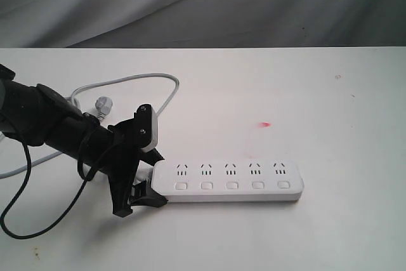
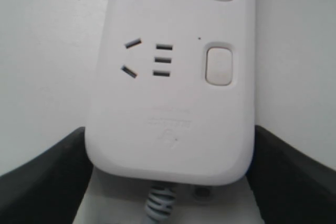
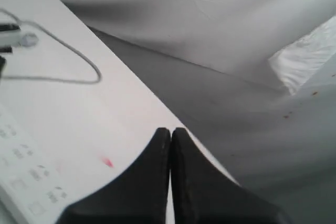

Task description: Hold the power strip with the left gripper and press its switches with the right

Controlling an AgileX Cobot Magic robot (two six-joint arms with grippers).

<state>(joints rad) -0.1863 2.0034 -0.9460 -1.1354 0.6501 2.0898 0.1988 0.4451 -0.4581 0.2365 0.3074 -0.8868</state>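
The long white power strip [image 1: 228, 181] lies flat on the white table, its row of switches [image 1: 232, 185] along the near side. My left gripper [image 1: 152, 176] straddles its cord end, one black finger against each long side. In the left wrist view the power strip [image 2: 173, 103] fills the gap between the fingers [image 2: 47, 182], and one switch [image 2: 219, 65] shows fully. My right gripper [image 3: 170, 130] is outside the exterior view. It hangs shut and empty high above the table's near side, away from the power strip [image 3: 21, 182].
The grey cord [image 1: 127, 80] loops behind the left arm to its plug [image 1: 101, 104]. A thin black arm cable [image 1: 25, 220] droops onto the table at front left. A small red mark [image 1: 264, 124] lies behind the strip. Grey cloth [image 1: 254, 4] hangs beyond the table.
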